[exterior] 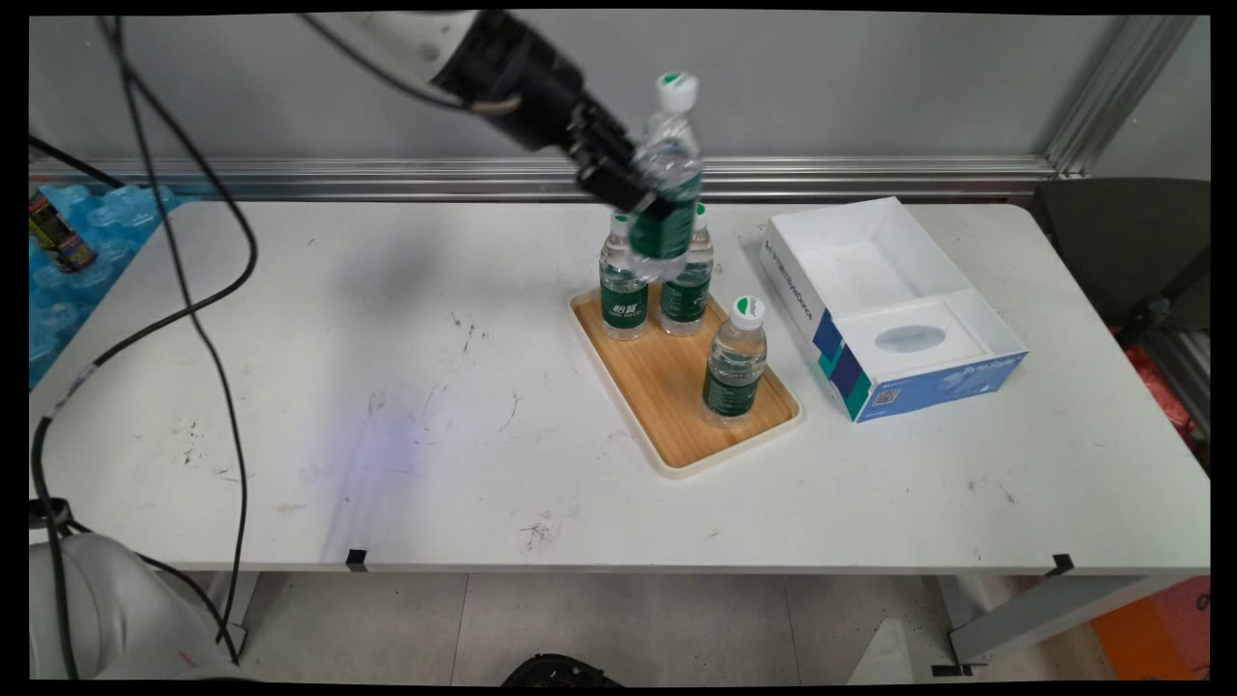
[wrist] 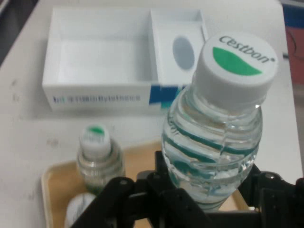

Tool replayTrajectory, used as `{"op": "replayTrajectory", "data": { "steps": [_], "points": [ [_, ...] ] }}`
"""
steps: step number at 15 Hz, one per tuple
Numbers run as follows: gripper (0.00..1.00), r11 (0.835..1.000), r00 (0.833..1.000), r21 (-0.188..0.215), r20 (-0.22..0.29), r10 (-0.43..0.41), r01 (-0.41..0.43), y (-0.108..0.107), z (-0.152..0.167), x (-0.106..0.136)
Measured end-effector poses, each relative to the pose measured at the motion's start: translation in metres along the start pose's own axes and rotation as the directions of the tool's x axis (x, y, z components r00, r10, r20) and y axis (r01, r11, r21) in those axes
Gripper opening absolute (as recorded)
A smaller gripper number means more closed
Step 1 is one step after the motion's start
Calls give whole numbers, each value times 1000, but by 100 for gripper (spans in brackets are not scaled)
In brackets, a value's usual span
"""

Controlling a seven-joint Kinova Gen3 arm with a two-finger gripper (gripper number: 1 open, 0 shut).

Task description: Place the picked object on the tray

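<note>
Bottles are what I have before me in the main view. My gripper [exterior: 646, 198] comes in from the upper left and is clamped on a water bottle [exterior: 670, 169] with a white cap and green label, held in the air a little tilted, above the far end of the wooden tray [exterior: 676, 406]. The tray lies near the middle of the bench [exterior: 387, 387], slanting from far left to near right. Three more bottles stand upright on it. Two are at its far end, side by side: the left tray bottle [exterior: 623, 285] and the right tray bottle [exterior: 688, 285], both partly hidden behind the held one. The third, the near tray bottle [exterior: 735, 361], stands alone toward the tray's near right corner. Just right of the tray, toward the bench's far right corner, lies an open white and blue box [exterior: 894, 304] with a large compartment on its far side and a smaller one holding an oval recess on its near side. Black cables [exterior: 193, 309] hang over the bench's left side. Past the left edge I see a blue bubbled sheet [exterior: 87, 251] with a dark can [exterior: 58, 232] on it.

In the hand view the gripper [wrist: 209, 194] grips the water bottle [wrist: 213, 142] around its clear ribbed body; its cap, lettered Cestbon, points toward the camera. Beyond it I see one capped bottle [wrist: 97, 152] on the tray [wrist: 57, 190], another cap at the lower edge, and the box [wrist: 123, 57] across the bench.
</note>
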Motion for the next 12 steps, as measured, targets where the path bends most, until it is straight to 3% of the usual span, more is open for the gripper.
{"op": "replayTrajectory", "data": {
  "steps": [6, 12],
  "points": [
    [0, 1000, 999, 19, 38, 9, -10, 4, 0, -41],
    [0, 1000, 999, 27, 42, -9, 8, 10, 31, -76]
  ]
}}
